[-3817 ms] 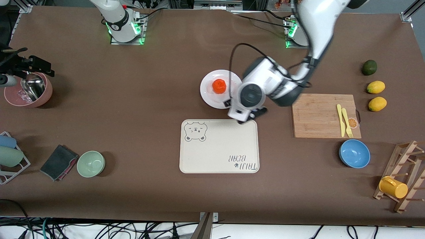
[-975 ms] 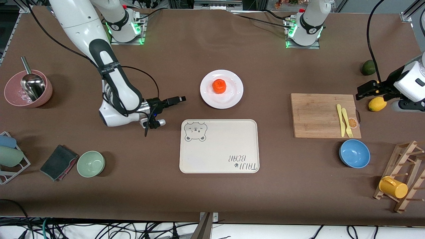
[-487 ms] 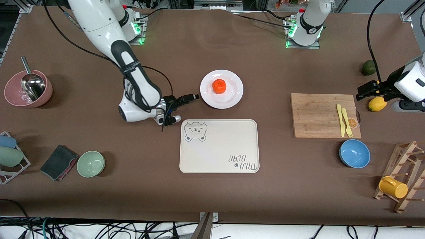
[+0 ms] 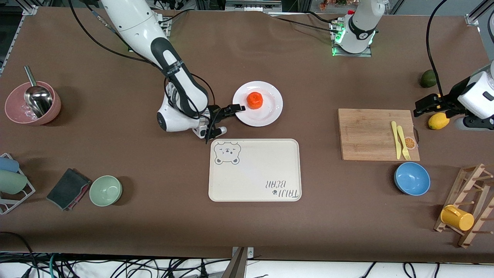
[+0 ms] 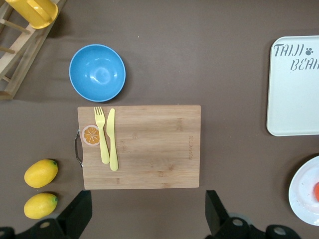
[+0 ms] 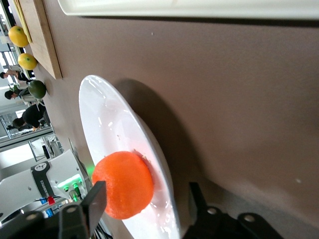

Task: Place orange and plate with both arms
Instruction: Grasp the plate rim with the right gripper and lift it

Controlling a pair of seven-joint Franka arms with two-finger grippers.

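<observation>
The orange (image 4: 254, 100) sits on the white plate (image 4: 266, 114) in the middle of the table. My right gripper (image 4: 236, 109) is low at the plate's rim on the right arm's side. In the right wrist view its jaws (image 6: 147, 209) are open and straddle the plate's rim (image 6: 107, 124), with the orange (image 6: 123, 184) close to one finger (image 6: 94, 201). My left gripper (image 4: 424, 105) waits open and empty in the air by the cutting board (image 4: 376, 133). The left wrist view shows its open fingers (image 5: 79, 214) and the plate's edge (image 5: 305, 191).
A cream bear tray (image 4: 254, 170) lies nearer the front camera than the plate. The cutting board carries a yellow knife and fork (image 4: 400, 139). A blue bowl (image 4: 411, 178), lemon (image 4: 438, 121), avocado (image 4: 428, 78), mug rack (image 4: 467, 204), green bowl (image 4: 105, 190) and pink bowl (image 4: 32, 103) stand around.
My right arm has swung across the table to the plate's rim. My left arm, earlier beside the plate, has withdrawn to its own end and has held still for the last second.
</observation>
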